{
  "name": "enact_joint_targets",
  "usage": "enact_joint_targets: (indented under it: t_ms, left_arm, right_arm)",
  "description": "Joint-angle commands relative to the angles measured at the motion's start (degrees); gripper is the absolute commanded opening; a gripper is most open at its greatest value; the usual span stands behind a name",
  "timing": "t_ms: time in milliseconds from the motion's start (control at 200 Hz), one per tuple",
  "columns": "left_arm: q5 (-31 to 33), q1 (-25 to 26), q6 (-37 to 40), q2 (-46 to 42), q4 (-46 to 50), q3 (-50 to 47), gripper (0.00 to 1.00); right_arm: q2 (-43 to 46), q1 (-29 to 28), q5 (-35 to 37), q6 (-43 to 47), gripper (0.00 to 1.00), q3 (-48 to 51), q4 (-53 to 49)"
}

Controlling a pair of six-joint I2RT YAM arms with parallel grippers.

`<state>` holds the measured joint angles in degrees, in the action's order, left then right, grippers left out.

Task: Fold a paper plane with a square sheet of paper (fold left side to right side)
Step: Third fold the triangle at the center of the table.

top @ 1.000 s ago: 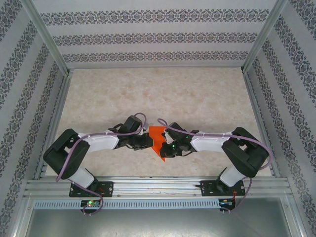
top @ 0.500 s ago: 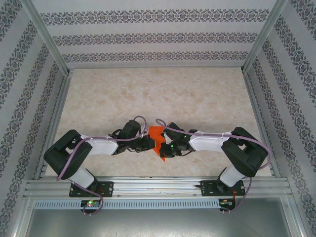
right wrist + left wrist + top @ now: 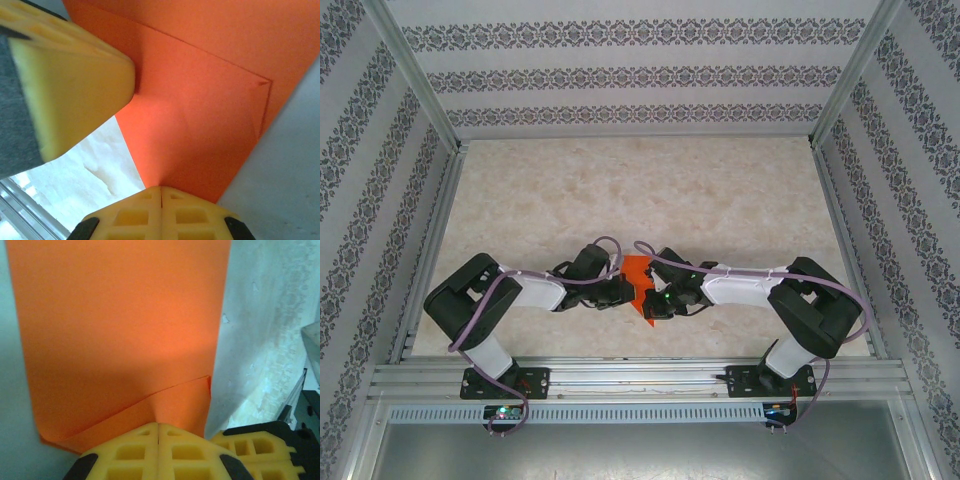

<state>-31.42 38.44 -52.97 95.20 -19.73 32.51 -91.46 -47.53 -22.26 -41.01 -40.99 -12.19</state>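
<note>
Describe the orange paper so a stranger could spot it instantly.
Find the near middle of the beige table. There the left gripper and right gripper hold the paper from either side: creased, and the only orange thing.

**Your table, from above**

You are working on a pale beige table (image 3: pixel 640 190) with faint, cloudy marbling across the whole top. Aluminium rails (image 3: pixel 428 250) run along its 9 and 3 o'clock edges, and a wider rail beam (image 3: pixel 640 375) closes the 6 o'clock edge. The orange sheet of paper (image 3: pixel 638 278) sits toward 6 o'clock, near that beam and about midway between the sides. Whether it rests on the surface or is lifted off it — you cannot tell.
</note>
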Motion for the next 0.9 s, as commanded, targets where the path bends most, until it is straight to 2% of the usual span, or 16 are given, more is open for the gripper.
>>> enact_joint_targets:
  t_ms: [0, 375, 714, 894]
  left_arm:
    - [4.8, 0.6, 1.5, 1.1, 5.8, 1.6, 0.00]
    - [5.6, -2.6, 1.1, 1.3, 5.9, -0.3, 0.00]
    - [4.3, -12.9, 7.6, -0.1, 11.8, 0.5, 0.00]
    - [2.7, -15.5, 9.4, -2.0, 12.3, 1.3, 0.00]
  right_arm:
    - [-3.4, -0.4, 8.3, 0.2, 0.00, 1.9, -8.7]
    - [-2.9, -0.4, 8.3, 0.3, 0.00, 1.9, -9.4]
    - [-2.8, -0.4, 8.1, 0.6, 0.00, 1.9, -9.8]
    - [-3.0, -0.4, 7.6, 0.7, 0.00, 1.5, -9.7]
